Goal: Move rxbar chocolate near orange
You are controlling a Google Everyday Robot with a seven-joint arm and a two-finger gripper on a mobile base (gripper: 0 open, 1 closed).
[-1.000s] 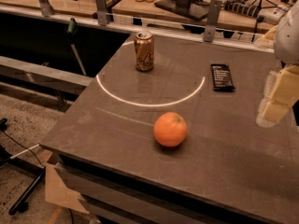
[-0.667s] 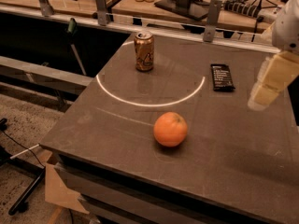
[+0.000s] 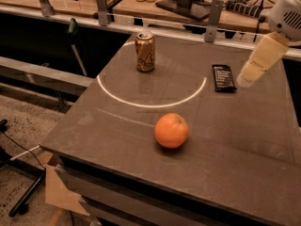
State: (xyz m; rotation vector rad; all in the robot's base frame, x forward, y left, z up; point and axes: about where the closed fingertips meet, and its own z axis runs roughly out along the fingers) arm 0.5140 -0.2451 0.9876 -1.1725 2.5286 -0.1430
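One tool (image 3: 246,79) just beside rxbar chocolate (image 3: 223,77), partly cut off, grip state unreadable, orange (image 3: 171,130) well apart

The gripper (image 3: 248,76) hangs at 2 o'clock, beside the rxbar chocolate (image 3: 223,77) — its arm (image 3: 290,12) is cut by the right edge. The bar's white lettering is too small to read. The table (image 3: 244,140) runs out of view at 4 o'clock.

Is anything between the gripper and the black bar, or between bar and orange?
Nothing visible does. The gripper hangs just right of the flat black wrapper bar; the gold-brown can stands far left of the bar's path to the round orange fruit.
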